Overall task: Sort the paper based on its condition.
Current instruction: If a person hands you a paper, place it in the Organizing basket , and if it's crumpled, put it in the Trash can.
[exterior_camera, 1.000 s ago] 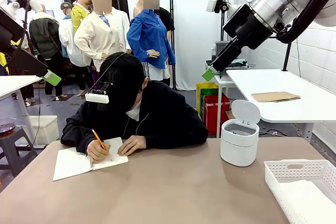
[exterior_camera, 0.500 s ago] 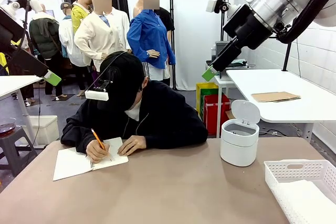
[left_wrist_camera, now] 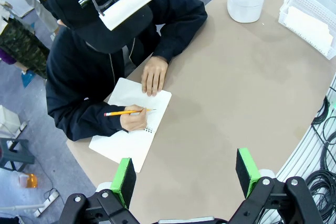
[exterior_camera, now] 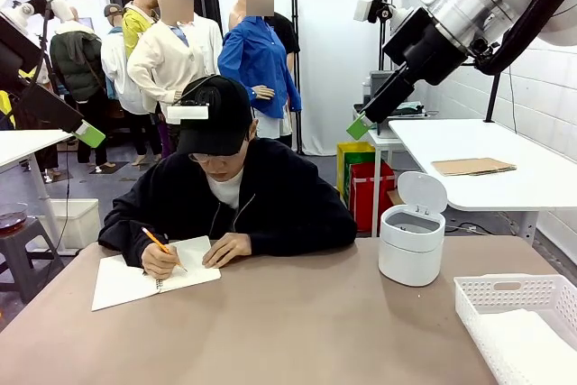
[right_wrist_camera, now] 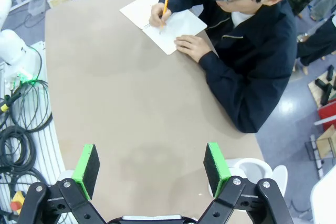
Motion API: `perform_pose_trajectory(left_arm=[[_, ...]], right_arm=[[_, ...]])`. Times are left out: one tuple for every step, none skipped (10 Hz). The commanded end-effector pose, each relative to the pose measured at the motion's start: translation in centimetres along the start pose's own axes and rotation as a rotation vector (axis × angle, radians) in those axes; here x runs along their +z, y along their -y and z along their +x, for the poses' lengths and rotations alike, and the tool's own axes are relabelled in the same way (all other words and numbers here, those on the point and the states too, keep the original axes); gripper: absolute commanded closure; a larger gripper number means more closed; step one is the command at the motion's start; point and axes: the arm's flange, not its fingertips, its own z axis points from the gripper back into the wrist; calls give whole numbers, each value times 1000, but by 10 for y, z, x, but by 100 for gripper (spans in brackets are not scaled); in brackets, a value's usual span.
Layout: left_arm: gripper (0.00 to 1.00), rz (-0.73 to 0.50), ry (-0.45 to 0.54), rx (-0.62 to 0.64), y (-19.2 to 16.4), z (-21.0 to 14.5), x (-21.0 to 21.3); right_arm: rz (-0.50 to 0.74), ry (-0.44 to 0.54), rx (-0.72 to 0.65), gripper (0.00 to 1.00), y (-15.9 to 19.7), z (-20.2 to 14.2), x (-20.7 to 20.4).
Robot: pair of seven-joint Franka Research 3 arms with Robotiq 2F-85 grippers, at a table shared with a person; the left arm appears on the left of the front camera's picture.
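Observation:
White paper [exterior_camera: 532,349] lies in a white slotted basket [exterior_camera: 505,293] at the table's right front corner; the paper [left_wrist_camera: 310,22] shows there from above too. A person at the far side writes with an orange pencil [exterior_camera: 160,248] in an open spiral notebook [exterior_camera: 122,279]. My left gripper [exterior_camera: 88,135] hangs high at the left, and the left wrist view shows it open [left_wrist_camera: 185,171] and empty above the table. My right gripper [exterior_camera: 361,125] hangs high at the right, likewise open [right_wrist_camera: 151,163] with nothing between its green pads.
A round white bin [exterior_camera: 411,242] with its lid up stands on the table's far right, beside the basket. The tan tabletop [exterior_camera: 297,322] is bare in the middle. A side table behind carries a brown cardboard piece [exterior_camera: 472,166]. Cables [right_wrist_camera: 21,124] hang off the near edge.
The person has lifted their head from the notebook and the pencil hand has shifted slightly left. Neither arm has moved.

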Motion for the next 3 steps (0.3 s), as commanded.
perform_pose_trajectory(left_arm=[[0, 1, 0, 0, -1, 0, 0], [0, 1, 0, 0, -1, 0, 0], [0, 1, 0, 0, -1, 0, 0]], right_arm=[[2, 8, -3, 0, -1, 1, -1], [2, 8, -3, 0, -1, 1, -1], [2, 8, -3, 0, -1, 1, -1]])
